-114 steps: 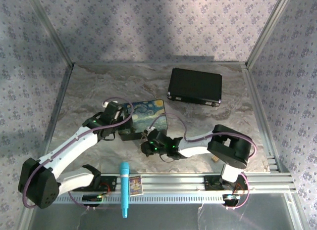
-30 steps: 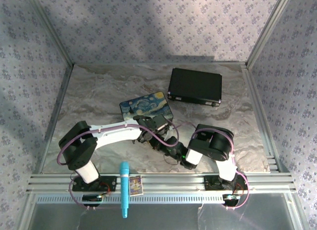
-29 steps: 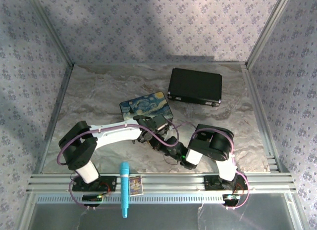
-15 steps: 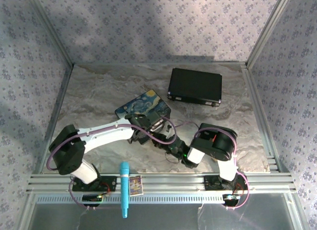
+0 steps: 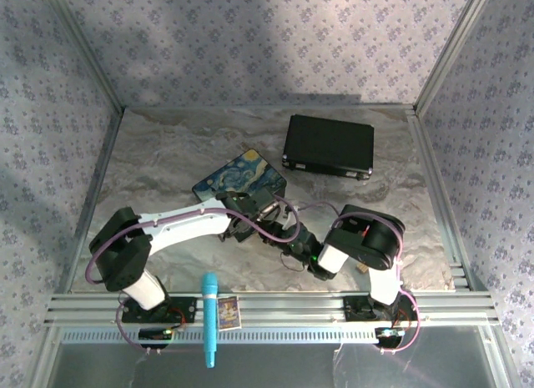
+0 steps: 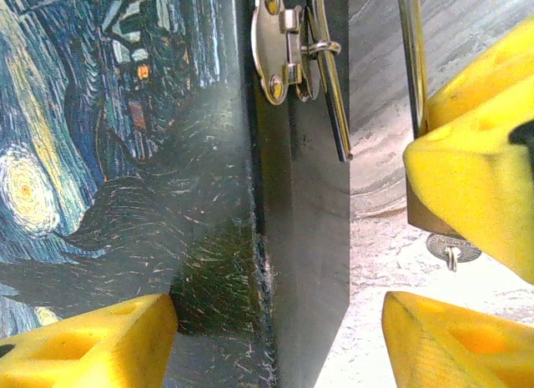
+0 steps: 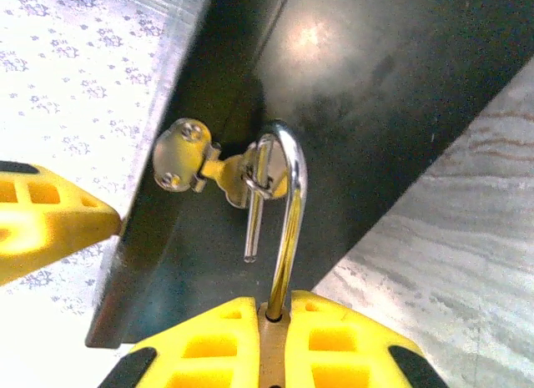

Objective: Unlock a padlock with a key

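Painted box [image 5: 239,178] has swivelled under the part-open left gripper [image 6: 279,321]; right gripper [image 7: 269,317] pinches the padlock [image 7: 272,359], shackle [image 7: 294,183] sprung, so unlocked, I judge, yet hooked in the hasp [image 7: 185,164].

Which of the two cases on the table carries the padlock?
The painted box with the swirling blue night-sky lid: the padlock is hooked through its hasp, held by the right gripper. The plain black case lies apart.

box [image 5: 236,176] at table [image 5: 158,154] centre | case [image 5: 329,144] behind-right of box | padlock [image 7: 289,211] hooked through box hasp [image 7: 219,168]
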You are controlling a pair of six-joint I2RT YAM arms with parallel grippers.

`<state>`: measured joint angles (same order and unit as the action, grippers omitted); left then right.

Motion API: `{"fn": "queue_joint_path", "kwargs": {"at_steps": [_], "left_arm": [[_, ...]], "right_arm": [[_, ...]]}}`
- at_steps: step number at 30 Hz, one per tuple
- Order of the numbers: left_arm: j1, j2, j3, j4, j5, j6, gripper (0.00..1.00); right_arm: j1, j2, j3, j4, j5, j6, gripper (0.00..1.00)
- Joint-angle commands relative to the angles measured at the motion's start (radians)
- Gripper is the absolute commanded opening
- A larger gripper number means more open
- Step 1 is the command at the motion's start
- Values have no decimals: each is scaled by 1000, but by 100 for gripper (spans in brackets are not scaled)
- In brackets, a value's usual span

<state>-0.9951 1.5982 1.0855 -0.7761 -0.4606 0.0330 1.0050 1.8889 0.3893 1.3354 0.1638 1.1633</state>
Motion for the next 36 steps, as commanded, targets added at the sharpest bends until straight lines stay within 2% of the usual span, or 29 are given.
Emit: {"fn": "queue_joint_path", "kwargs": {"at_steps": [1,11,16,20,26,32,36], "left_arm": [[11,45,-41,-107,71,-20,67],[12,54,-38,-118,42,-22,67],[15,42,-38,-118,29,-26,67],[15,40,-33,-123,1,-34,67],[15,25,-1,-121,-58,-54,69],[12,25,52,-89,-168,-129,93],[12,30,72,-71,-242,-222,99]], "right_arm": [[-31,-45,-6,29,49,-24,0],[-50,-22,-23,-11,28,-3,0],[-81,44,-57,25,-61,49,0],[-101,40,-78,-61,-116,70,0],[-131,-102,-78,-479,-167,96,0],[-182,-247,59,-1059,-276,-73,0],[-250,-288,89,-1252,-317,-173,0]]}}
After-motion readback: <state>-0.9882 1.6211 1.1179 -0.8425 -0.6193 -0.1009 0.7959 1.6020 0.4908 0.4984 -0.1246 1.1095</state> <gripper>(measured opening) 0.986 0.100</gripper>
